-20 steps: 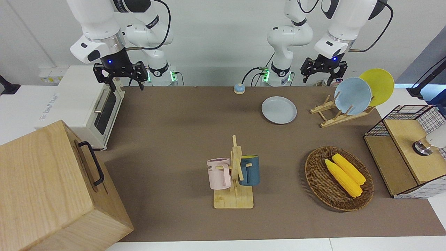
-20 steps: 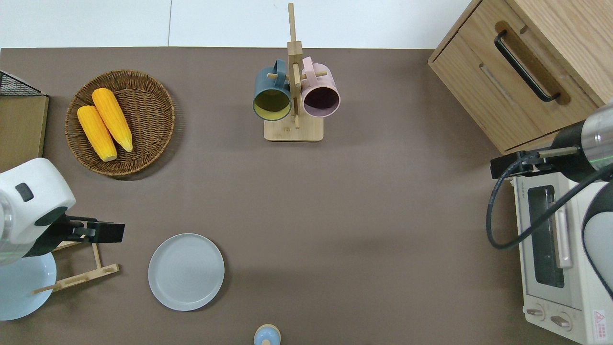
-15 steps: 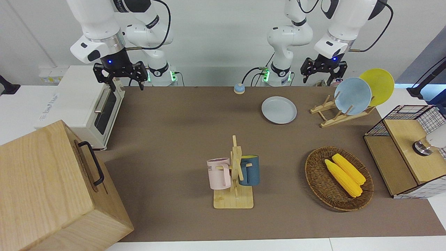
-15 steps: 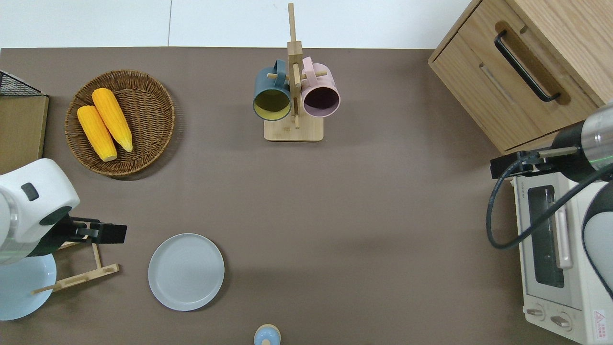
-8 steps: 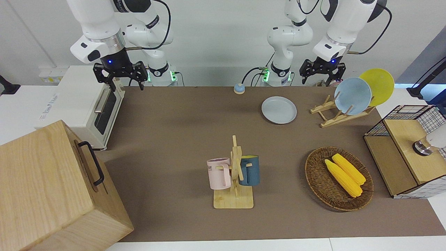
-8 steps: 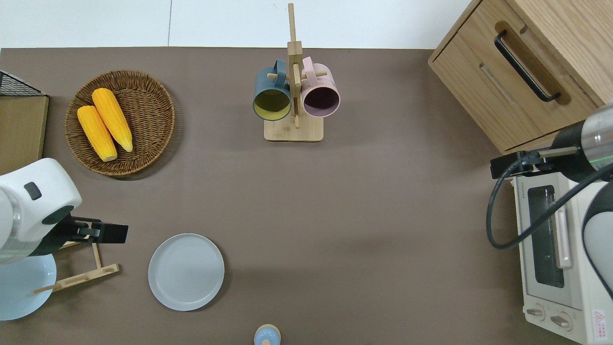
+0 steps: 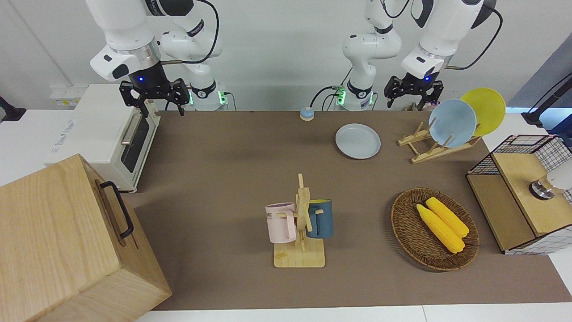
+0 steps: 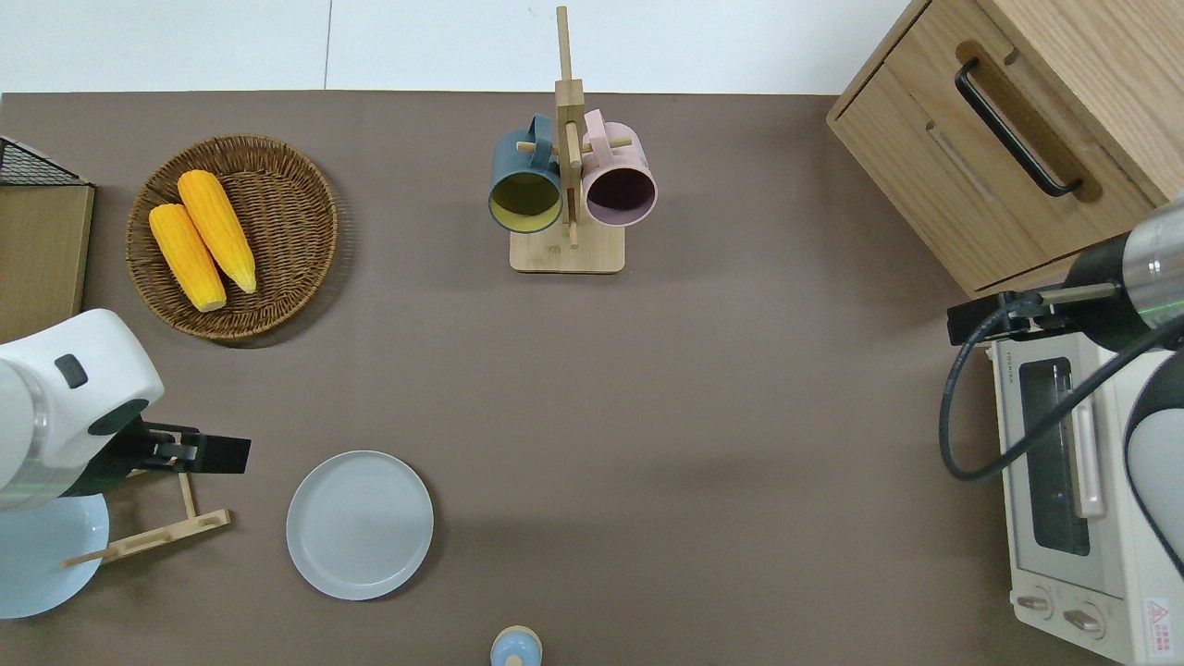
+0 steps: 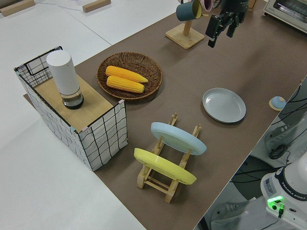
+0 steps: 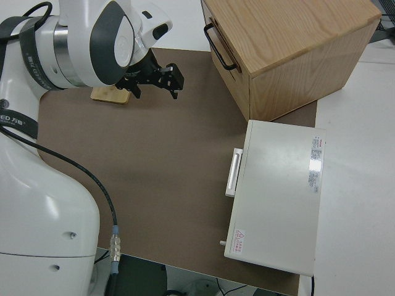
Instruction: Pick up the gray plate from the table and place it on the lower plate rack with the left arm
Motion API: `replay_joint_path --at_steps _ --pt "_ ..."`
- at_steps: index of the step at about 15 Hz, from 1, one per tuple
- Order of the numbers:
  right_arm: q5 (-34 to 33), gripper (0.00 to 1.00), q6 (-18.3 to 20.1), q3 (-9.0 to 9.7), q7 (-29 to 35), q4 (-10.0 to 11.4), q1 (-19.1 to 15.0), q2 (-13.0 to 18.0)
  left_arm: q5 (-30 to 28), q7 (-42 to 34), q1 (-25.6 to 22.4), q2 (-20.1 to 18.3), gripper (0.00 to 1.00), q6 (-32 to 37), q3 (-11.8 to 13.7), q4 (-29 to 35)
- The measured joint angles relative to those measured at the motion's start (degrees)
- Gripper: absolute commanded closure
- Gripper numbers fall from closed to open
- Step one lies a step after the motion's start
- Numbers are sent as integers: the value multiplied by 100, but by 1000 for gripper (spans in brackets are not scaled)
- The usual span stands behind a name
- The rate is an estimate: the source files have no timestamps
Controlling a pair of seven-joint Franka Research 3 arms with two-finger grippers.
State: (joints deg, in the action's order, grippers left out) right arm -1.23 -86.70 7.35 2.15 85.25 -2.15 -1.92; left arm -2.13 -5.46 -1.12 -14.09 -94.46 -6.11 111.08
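The gray plate point(image 7: 358, 141) point(image 8: 359, 524) point(image 9: 224, 105) lies flat on the brown table point(image 7: 223, 170), close to the robots. Beside it, toward the left arm's end, stands the light-wood plate rack point(image 7: 422, 150) point(image 8: 157, 532) point(image 9: 165, 184). Its upper slots hold a light blue plate point(image 7: 452, 123) and a yellow plate point(image 7: 485, 109); its low slots point(image 7: 413, 136) carry nothing. My left gripper point(image 7: 413, 103) point(image 8: 199, 453) point(image 9: 219, 38) hangs open and empty in the air over the rack's low end, apart from the gray plate. My right gripper point(image 7: 163, 109) point(image 10: 154, 89) is open and parked.
A wicker basket point(image 7: 404, 232) with two corn cobs and a wire crate point(image 7: 514, 147) stand at the left arm's end. A mug stand point(image 7: 300, 250) with two mugs stands mid-table. A toaster oven point(image 7: 111, 134) and wooden cabinet point(image 7: 58, 241) fill the right arm's end. A small blue knob point(image 7: 306, 113) sits by the robots.
The left arm has drifted a little toward the gray plate and toward the robots, its gripper still open. The plate and the right arm have not moved.
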Motion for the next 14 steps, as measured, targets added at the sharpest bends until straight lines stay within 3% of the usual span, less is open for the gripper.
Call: replay_joint_path --at_steps 7,14 --pt "0 17 0 0 0 0 0 0 0 9 2 -7 2 -112 -108 503" --pt "0 17 0 0 0 0 0 0 1 10 3 -331 2 -1341 -179 1882"
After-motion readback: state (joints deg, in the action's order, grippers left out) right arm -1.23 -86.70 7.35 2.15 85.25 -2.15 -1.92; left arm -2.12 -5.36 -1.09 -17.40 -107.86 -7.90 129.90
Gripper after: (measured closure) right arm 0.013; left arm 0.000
